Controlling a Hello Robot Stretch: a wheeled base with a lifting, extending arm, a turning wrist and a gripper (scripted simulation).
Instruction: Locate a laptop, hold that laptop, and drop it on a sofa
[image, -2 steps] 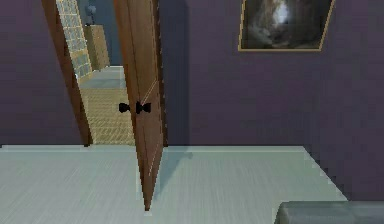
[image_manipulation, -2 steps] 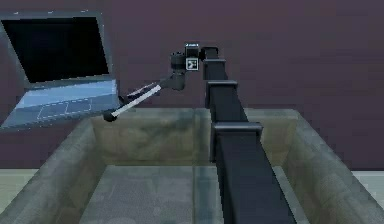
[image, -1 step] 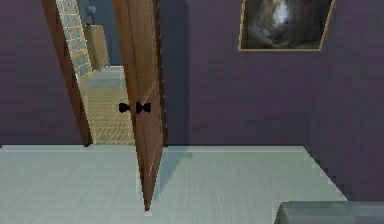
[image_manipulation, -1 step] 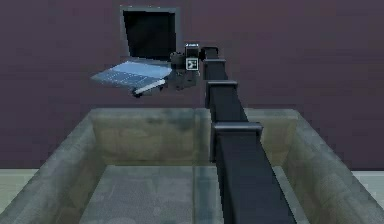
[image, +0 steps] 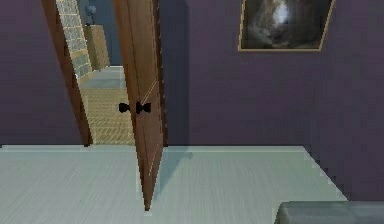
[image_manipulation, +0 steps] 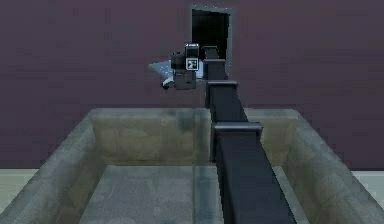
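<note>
One dark arm (image_manipulation: 236, 140) reaches across a grey-green sofa (image_manipulation: 60, 150) toward a purple wall (image_manipulation: 80, 60); at its far end the gripper (image_manipulation: 170, 78) holds a thin blue-grey slab, by its shape the laptop (image_manipulation: 158, 68), hanging above the sofa's back and clear of it; how the jaws stand cannot be told; a dark panel (image_manipulation: 212, 22) sits on the wall behind. Ahead, a wooden door (image: 140, 100) stands open beside a framed picture (image: 285, 25).

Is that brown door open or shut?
Open. The door stands swung inward, edge toward us, and another room's floor shows through the doorway.
</note>
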